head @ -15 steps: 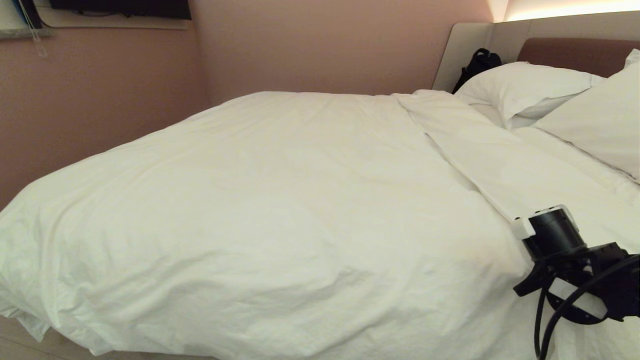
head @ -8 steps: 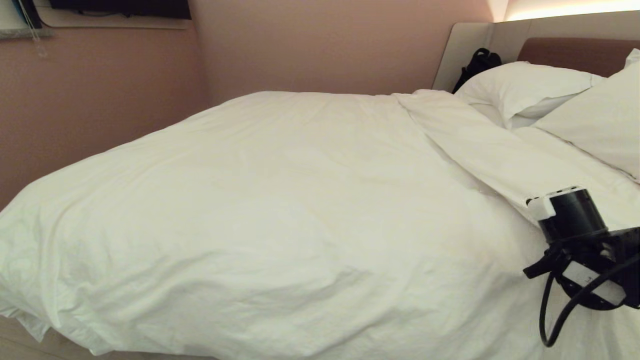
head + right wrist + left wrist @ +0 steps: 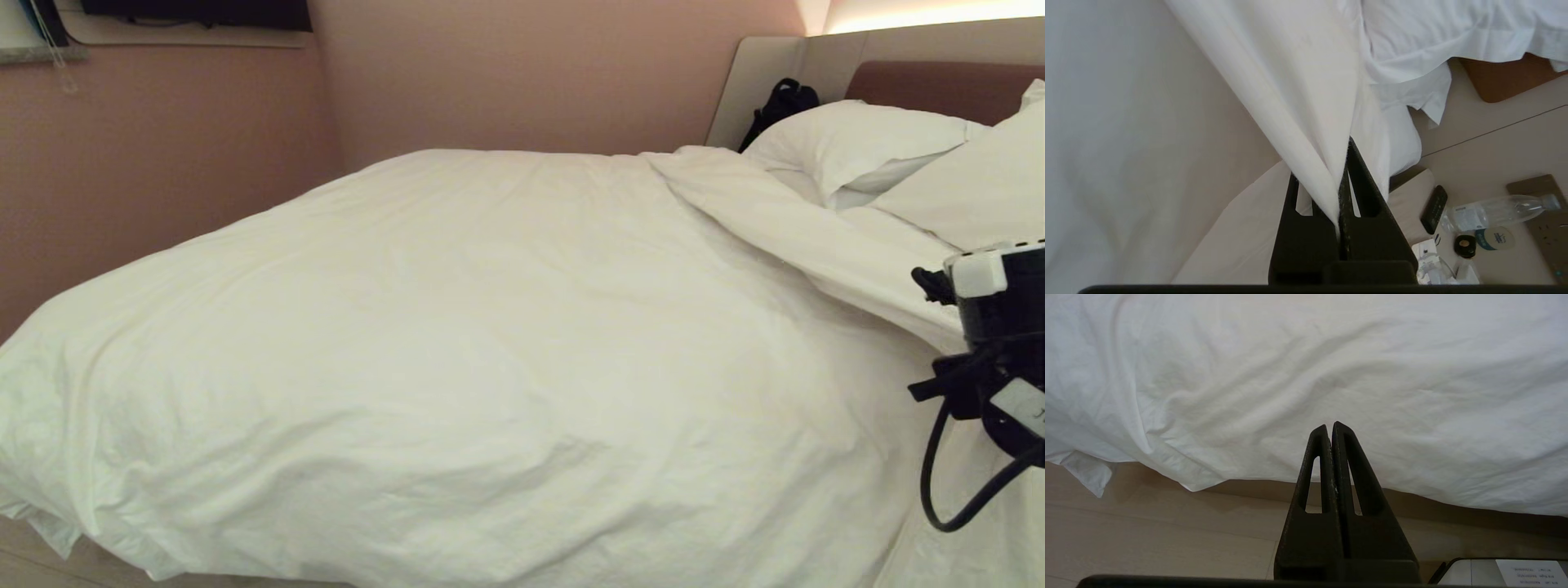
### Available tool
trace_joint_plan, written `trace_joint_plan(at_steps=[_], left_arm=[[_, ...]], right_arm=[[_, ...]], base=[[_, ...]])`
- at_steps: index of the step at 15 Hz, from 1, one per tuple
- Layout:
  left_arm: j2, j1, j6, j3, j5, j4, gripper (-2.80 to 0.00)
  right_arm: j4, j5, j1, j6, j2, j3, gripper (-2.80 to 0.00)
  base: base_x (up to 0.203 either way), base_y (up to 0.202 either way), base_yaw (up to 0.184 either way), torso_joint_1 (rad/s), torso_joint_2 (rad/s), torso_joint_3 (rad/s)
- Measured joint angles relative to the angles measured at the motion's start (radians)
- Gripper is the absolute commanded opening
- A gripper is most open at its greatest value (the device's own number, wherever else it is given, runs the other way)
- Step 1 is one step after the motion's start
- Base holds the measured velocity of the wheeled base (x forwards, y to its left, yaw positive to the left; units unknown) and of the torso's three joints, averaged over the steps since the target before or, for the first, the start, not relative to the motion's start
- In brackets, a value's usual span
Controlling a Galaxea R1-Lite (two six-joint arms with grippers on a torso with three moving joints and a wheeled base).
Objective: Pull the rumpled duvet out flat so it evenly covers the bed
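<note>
White duvet (image 3: pixel 457 343), white pillows (image 3: pixel 857 143), brown-and-beige headboard (image 3: pixel 939 86), dusty-pink wall (image 3: pixel 522 73), black hand (image 3: pixel 1341 196).

The duvet (image 3: pixel 457 327) is matt, finely wrinkled white cloth; the floor (image 3: pixel 1147 531) looks like smooth pale wood.

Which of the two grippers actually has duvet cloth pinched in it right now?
The right gripper: a fold of the duvet runs between its shut fingers. The left gripper is shut on nothing, hanging beside the bed.
</note>
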Motion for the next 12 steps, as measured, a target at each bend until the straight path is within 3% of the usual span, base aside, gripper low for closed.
trace_joint_plan(at_steps=[7, 12], left_arm=[[0.0, 0.0, 0.0, 0.0, 0.0, 0.0, -2.8], [0.0, 0.0, 0.0, 0.0, 0.0, 0.0, -2.8]], right_arm=[[0.001, 0.016, 0.012, -0.03, -0.038, 0.0, -2.8], [-0.006, 0.107, 0.05, -0.007, -0.016, 0.002, -2.8]], base=[[0.0, 0.0, 0.0, 0.0, 0.0, 0.0], [0.0, 0.0, 0.0, 0.0, 0.0, 0.0]])
